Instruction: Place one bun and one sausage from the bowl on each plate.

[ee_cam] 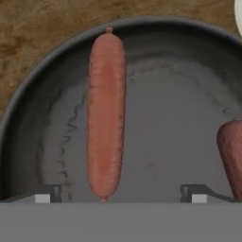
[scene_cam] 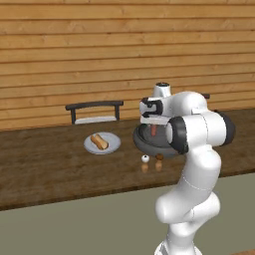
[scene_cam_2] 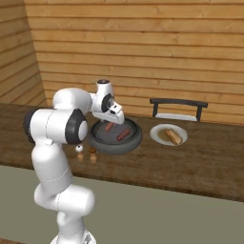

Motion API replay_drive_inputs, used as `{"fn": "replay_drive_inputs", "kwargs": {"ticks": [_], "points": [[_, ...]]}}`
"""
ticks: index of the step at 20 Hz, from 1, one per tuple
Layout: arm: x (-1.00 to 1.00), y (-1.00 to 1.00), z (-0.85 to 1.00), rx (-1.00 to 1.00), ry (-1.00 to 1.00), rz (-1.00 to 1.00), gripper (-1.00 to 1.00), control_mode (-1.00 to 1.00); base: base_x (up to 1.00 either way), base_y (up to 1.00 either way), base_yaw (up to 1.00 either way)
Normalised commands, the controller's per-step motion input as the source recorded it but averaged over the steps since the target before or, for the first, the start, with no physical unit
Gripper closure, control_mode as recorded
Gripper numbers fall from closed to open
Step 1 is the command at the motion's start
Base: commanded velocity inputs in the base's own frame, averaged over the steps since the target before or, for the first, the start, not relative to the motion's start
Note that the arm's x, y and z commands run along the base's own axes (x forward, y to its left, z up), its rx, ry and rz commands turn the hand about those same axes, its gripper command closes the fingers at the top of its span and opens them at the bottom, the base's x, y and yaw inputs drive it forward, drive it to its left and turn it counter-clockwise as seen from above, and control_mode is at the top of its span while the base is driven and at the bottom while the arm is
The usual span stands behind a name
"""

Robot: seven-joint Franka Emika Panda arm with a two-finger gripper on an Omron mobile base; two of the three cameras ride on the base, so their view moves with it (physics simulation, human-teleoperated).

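The dark-grey bowl (scene_cam_2: 114,147) stands on the wooden counter with two sausages in it, one (scene_cam_2: 109,127) near the back and another (scene_cam_2: 123,134) beside it. My gripper (scene_cam_2: 116,119) hangs open just above the bowl (scene_cam: 140,143). In the hand view its fingertips (ee_cam: 47,194) straddle the near end of the long sausage (ee_cam: 106,116), without touching it, and the other sausage (ee_cam: 231,156) lies at the right edge. A light-grey plate (scene_cam_2: 159,137) next to the bowl carries a bun (scene_cam_2: 174,136). A second plate (scene_cam: 112,147) and bun (scene_cam: 99,141) lie on the other side of the bowl.
Two small shakers (scene_cam: 145,162) (scene_cam: 159,162) stand at the front of the bowl, near the counter's edge. A dark chair (scene_cam_2: 178,108) stands behind the counter, against the wooden plank wall. My own arm hides part of the bowl in the left base view.
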Motion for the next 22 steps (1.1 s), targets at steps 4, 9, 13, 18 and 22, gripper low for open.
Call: {"fn": "replay_drive_inputs", "kwargs": {"ticks": [4, 9, 13, 18, 22], "points": [[0.38, 0.0, -0.33, 0.0, 0.0, 0.0, -1.0, -1.0, 0.0, 0.0, 0.0], [0.16, 0.0, -0.32, 0.0, 0.0, 0.0, -1.0, -1.0, 0.0, 0.0, 0.0], [0.0, 0.0, -0.31, 0.0, 0.01, 0.0, -1.0, -1.0, 0.0, 0.0, 0.0], [0.0, 0.0, 0.0, 0.0, 0.0, 0.0, 1.0, -1.0, 0.0, 0.0, 0.0], [0.0, 0.0, 0.0, 0.0, 0.0, 0.0, 1.0, -1.0, 0.0, 0.0, 0.0]]}}
